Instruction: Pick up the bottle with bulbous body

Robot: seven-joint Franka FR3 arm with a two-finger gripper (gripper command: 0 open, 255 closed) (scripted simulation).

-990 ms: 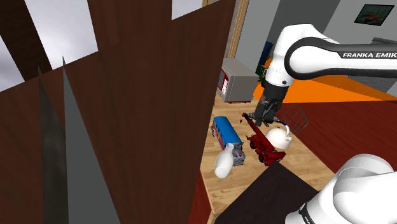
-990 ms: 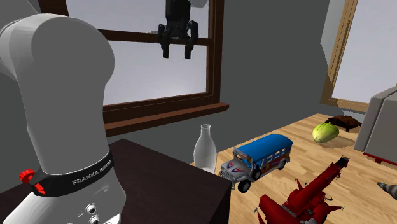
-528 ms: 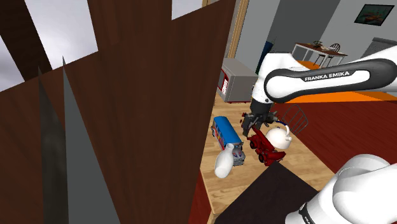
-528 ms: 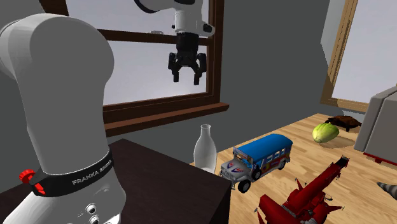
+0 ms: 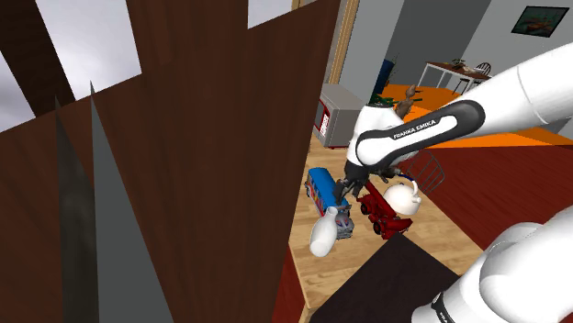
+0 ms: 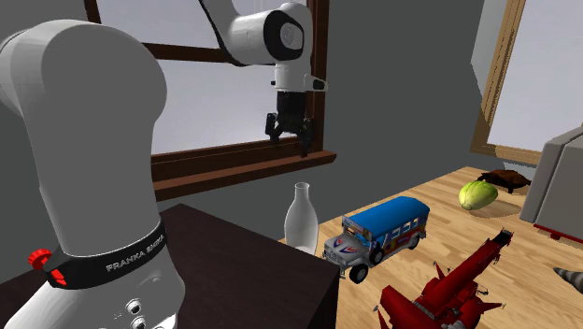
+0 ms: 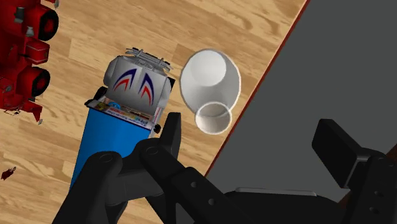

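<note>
My gripper (image 6: 291, 142) hangs open above the table, its two black fingers (image 7: 172, 130) set wide apart and closed on nothing. Looking down along it in the wrist view, the bottle (image 7: 210, 83) sits beneath the gap, nearer one finger than the other, and neither finger touches it. In the second exterior view the gripper is well above the bottle's mouth and roughly over it. I judge the approach to be partly done and everything else left: the descent, the closing and the lift. I would centre the neck between the fingers before going lower, since it looks off to one side. The bottle (image 6: 300, 224) is plain white and a little glassy. It has a round, swollen lower body that narrows to a slim neck with an open rim, and it stands upright. It rests on the wooden table (image 6: 448, 201), right by the edge of the dark stand (image 6: 252, 271). The front of a blue-roofed toy bus (image 6: 388, 229) is just beside it on the second exterior view's right. A red toy truck (image 6: 448, 285) lies nearer the camera on the far side of the bus, well apart from the bottle. From the shoulder view the bottle (image 5: 323, 236) shows below the gripper (image 5: 342, 188), next to the bus's nose.
</note>
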